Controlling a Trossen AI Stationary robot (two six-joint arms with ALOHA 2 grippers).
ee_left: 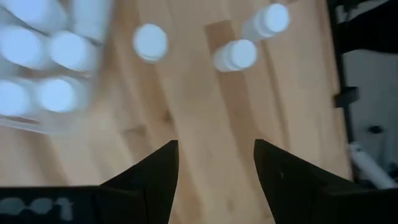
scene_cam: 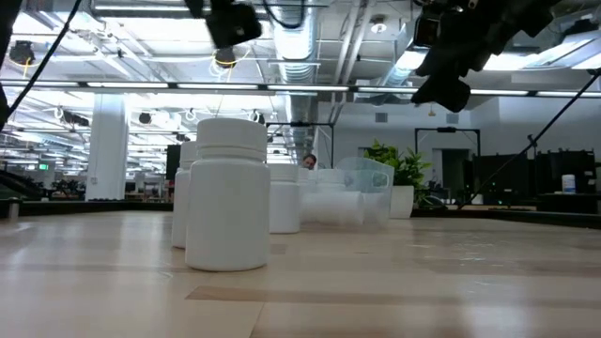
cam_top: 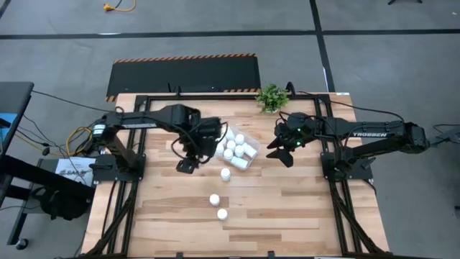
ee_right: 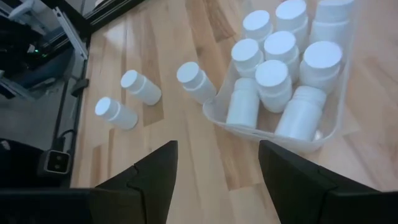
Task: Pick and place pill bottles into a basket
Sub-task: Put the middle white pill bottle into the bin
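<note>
Wood table (cam_top: 287, 216) | basket (cam_top: 253, 150) near far middle, packed with bottles, some upright, some on their sides | three bottles (cam_top: 218, 205) loose on table, nearest just beside basket | left gripper (cam_top: 185, 160) just left of basket, fingers spread, empty | right gripper (cam_top: 282, 152) right of basket, fingers spread, empty

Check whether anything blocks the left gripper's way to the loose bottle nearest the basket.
Nothing visible does. The left gripper, fingers open, hangs above bare table beside the basket. The nearest loose bottle stands upright just off the basket's corner, with only open wood between it and the gripper. The right gripper waits on the basket's far side.
</note>
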